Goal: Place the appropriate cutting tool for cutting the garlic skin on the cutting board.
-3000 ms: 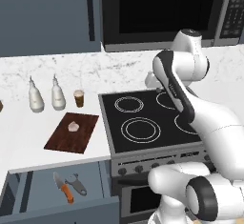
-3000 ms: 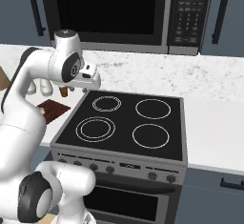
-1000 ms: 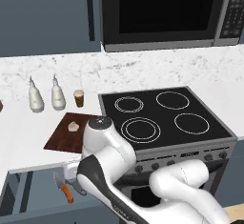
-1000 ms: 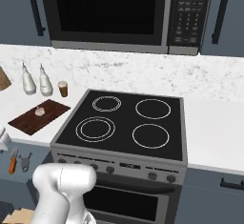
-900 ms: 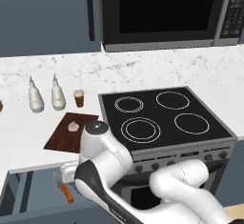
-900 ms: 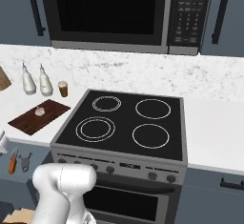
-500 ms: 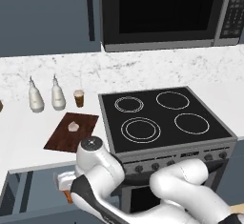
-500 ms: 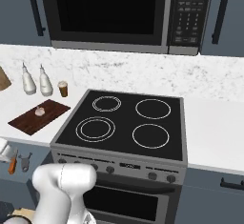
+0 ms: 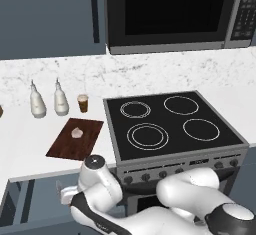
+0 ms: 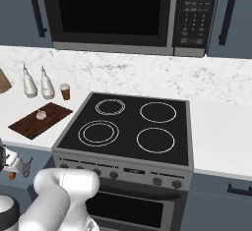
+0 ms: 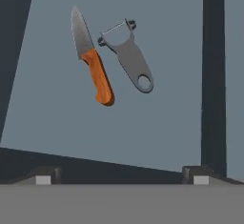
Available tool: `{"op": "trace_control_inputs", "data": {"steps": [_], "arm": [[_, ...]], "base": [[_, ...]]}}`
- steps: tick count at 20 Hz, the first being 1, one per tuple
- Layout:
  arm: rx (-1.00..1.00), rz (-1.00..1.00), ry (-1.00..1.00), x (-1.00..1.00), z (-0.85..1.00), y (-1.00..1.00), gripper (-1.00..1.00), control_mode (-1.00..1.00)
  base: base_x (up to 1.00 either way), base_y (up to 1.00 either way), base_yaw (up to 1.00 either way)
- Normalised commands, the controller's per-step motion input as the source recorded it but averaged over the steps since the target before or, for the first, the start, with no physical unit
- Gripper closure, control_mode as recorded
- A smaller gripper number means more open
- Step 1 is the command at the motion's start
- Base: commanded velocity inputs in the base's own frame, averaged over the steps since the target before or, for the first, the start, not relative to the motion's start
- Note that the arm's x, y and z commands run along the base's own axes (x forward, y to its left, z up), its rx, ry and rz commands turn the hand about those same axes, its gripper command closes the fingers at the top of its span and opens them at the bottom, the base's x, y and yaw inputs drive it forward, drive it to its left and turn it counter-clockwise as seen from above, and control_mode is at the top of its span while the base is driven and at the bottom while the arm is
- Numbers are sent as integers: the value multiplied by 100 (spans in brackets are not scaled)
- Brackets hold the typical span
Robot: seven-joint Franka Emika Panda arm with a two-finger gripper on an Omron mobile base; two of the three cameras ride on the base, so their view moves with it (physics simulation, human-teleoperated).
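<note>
Arm is folded low in front of the stove, hand down over the open drawer (image 9: 30, 199) left of the oven. Jaws sit near the drawer front in the left base view, roughly at (image 9: 64, 196), but the wrist hides them there; in the hand view the two dark tips stand wide apart at the bottom corners with nothing between them, so open.

Paring knife (image 11: 91, 57) lies flat on the smooth grey drawer floor: short tapered grey blade, glossy orange handle with a rounded butt, the tip pointing away from the jaws. Just beside it, not touching as far as I can tell, is the peeler (image 11: 128, 56): matte dark grey, Y-shaped head with a thin bridge blade, flat handle with an oval hole at the end. The two lie roughly parallel. A bit of the orange handle also shows in the right base view.

Cutting board (image 9: 75, 139) is on the white marbled counter (image 9: 25, 144) left of the stove: flat dark reddish-brown wood, rectangular, visible grain. Garlic (image 9: 77, 133), a small pale lumpy bulb, sits on the board's far half.

Behind the board: two white bottles (image 9: 48, 99) with narrow necks and a small brown cup (image 9: 83, 103). Black glass cooktop (image 9: 167, 124) with four ring burners.
</note>
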Motion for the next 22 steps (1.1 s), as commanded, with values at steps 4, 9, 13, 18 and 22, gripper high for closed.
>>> {"op": "trace_control_inputs", "data": {"steps": [4, 9, 13, 18, 22], "arm": [[0, 0, 4, 4, -46, 28, -100, -100], [0, 0, 11, -16, -31, 15, -100, -100], [0, 0, 15, -19, -23, 12, -100, -100], [0, 0, 14, -44, -4, 18, -100, -100], [-3, -2, 3, -68, 0, 9, -100, -100]], "base": [[0, 0, 0], [0, 0, 0], [0, 0, 0], [0, 0, 0], [0, 0, 0]]}}
